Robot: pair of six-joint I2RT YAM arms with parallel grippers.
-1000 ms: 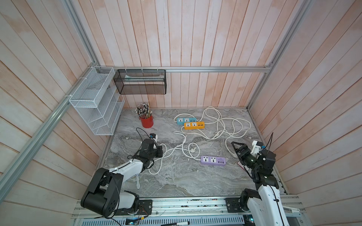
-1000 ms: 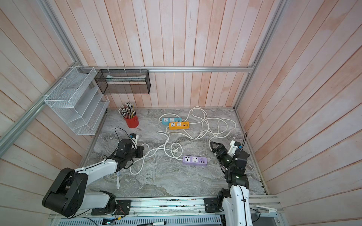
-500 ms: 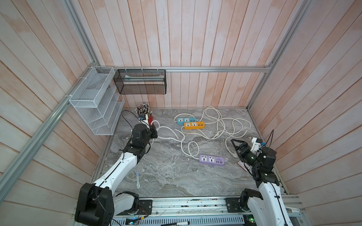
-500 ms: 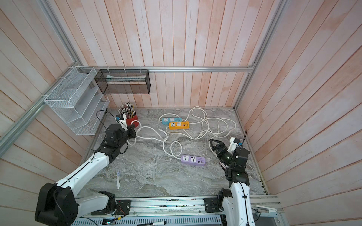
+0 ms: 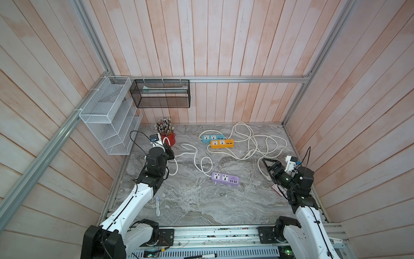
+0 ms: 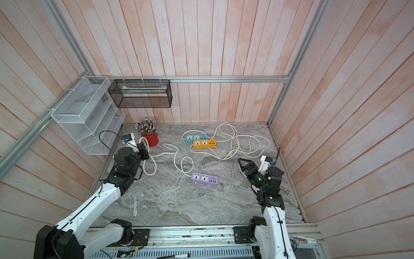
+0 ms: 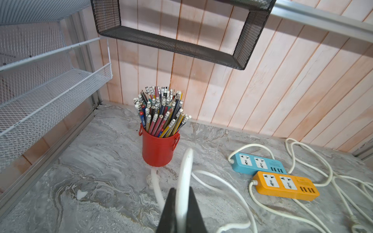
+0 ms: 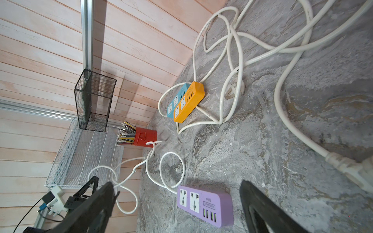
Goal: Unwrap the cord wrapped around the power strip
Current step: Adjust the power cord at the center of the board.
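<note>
The purple power strip is seen lying flat, sockets up, mid-way across the marble tabletop, with no turns of its white cord left around it. The cord is clamped between the closed jaws of the left gripper and held raised beside the red pencil cup, presumably so that slack is drawn clear of the strip. The right gripper is held near the strip with jaws wide apart and empty, probably to steady it. "S204" can be read on the strip; the smaller line appears to say "4USB SOCKET".
</note>
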